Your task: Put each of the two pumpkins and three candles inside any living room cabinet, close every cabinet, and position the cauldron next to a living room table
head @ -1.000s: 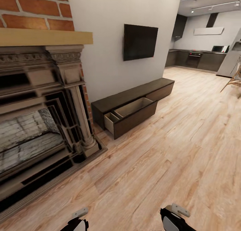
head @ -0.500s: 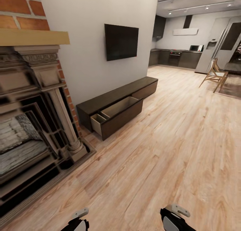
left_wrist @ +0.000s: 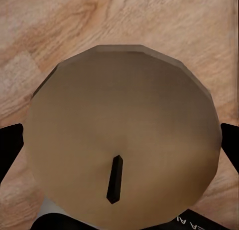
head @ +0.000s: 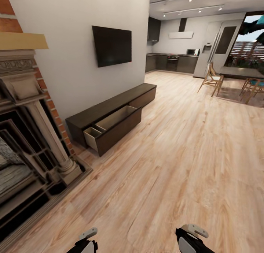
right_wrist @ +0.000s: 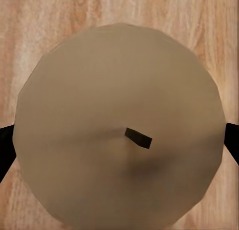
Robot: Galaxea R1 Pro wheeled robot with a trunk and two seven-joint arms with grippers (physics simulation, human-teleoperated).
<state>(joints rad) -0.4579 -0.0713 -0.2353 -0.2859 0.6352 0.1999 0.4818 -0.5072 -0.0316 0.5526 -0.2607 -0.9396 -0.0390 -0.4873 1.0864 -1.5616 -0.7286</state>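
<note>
A home living room: fireplace (head: 25,136), wall television (head: 112,45) (kitchen beyond).

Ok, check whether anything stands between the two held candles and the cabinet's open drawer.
Nothing visible does. The left gripper and right gripper each hold a candle, and only bare wooden floor lies between the robot and the open drawer of the cabinet.
</note>
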